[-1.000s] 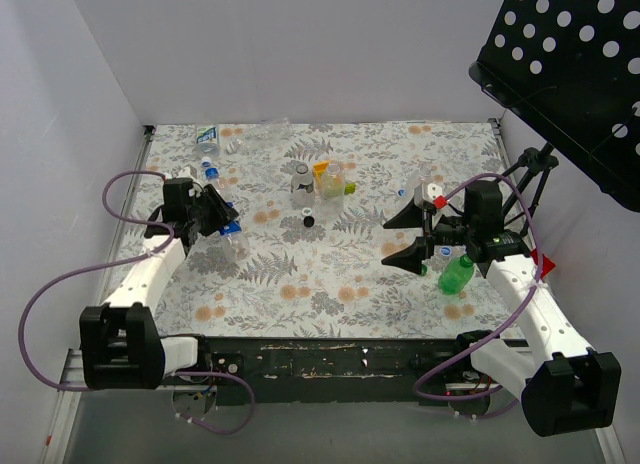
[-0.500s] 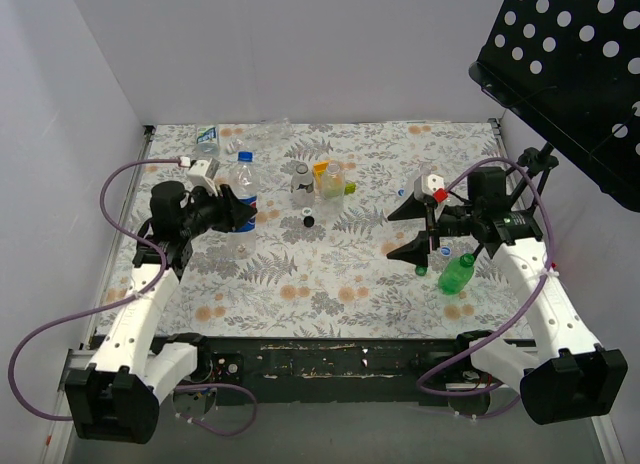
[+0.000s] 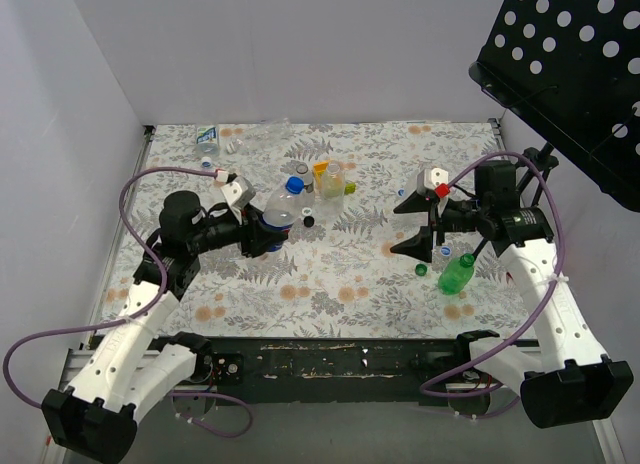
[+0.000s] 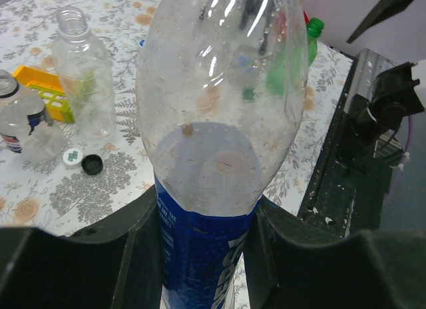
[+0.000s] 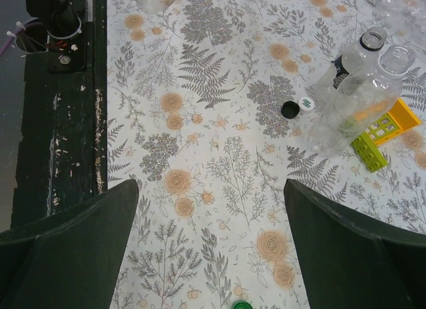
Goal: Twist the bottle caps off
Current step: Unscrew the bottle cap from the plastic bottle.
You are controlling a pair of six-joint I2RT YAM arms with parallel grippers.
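My left gripper [image 3: 262,234] [image 4: 203,249] is shut on the blue-labelled lower part of a clear bottle [image 3: 281,206] [image 4: 219,109]. The bottle is lifted off the table and tilted toward the middle, with its blue cap [image 3: 294,183] on. That cap is out of the left wrist view. My right gripper [image 3: 396,229] [image 5: 210,184] hangs open over bare floral cloth, apart from everything. A green bottle [image 3: 457,274] stands by the right arm, and a loose green cap [image 3: 422,269] [image 5: 239,305] lies beside it. Two capless clear bottles [image 3: 302,182] [image 5: 359,96] stand mid-table.
A black cap [image 3: 308,222] [image 5: 290,110] and a white cap [image 5: 306,103] lie by the standing bottles, next to a yellow and green block [image 5: 379,129]. Another bottle [image 3: 208,136] lies at the far left corner. A black perforated stand [image 3: 570,64] overhangs the right side.
The left arm has lifted the blue-labelled bottle from the left side, carried it toward the middle and tilted it. The right gripper has drifted slightly away, still open.
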